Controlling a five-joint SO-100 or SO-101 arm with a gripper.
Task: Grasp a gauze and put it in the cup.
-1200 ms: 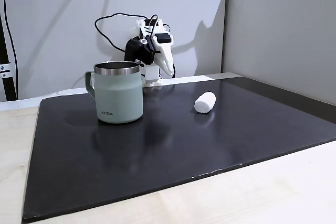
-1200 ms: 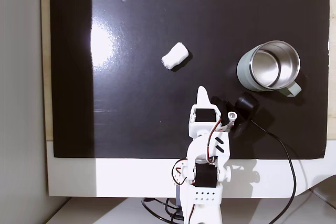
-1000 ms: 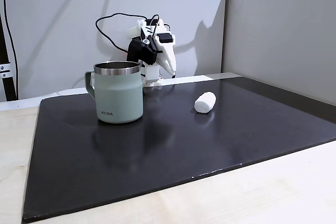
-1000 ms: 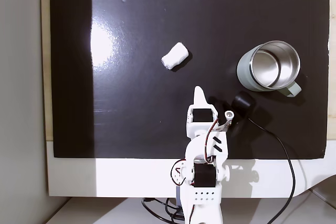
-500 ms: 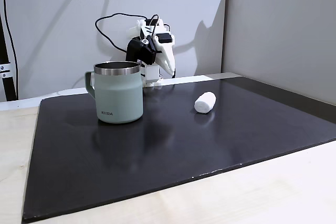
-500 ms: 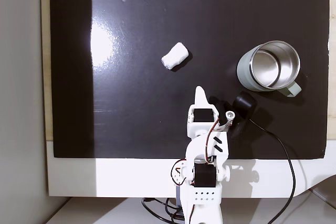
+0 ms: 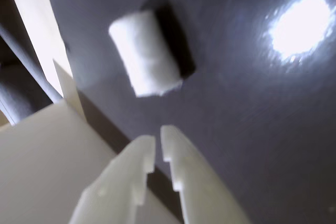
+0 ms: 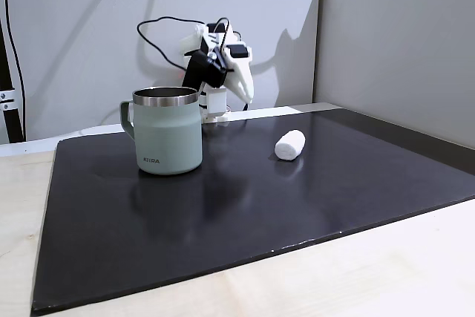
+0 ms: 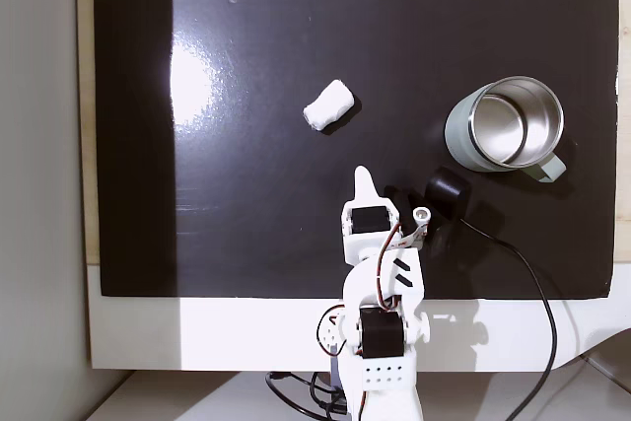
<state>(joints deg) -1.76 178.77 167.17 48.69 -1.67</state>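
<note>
- End effector, white plastic with two fingers, stands nearly closed in the wrist view, with only a thin slit between the tips, and holds nothing.
- Compared with half a second ago, the arm has swung slightly left in a fixed view, so the tip now aims more toward the roll.
- Small white cylindrical gauze roll lies on its side on the glossy black mat of the bench, apart from the fingertips and ahead of them.
- Judgement: the approach is under way; grasp not yet made, and the fingers would need to open first.
- Pale sage-green mug with steel rim stands upright and empty, well apart from the gauze.
- Writing: small dark lettering low on the mug, too small to read with certainty.
</note>
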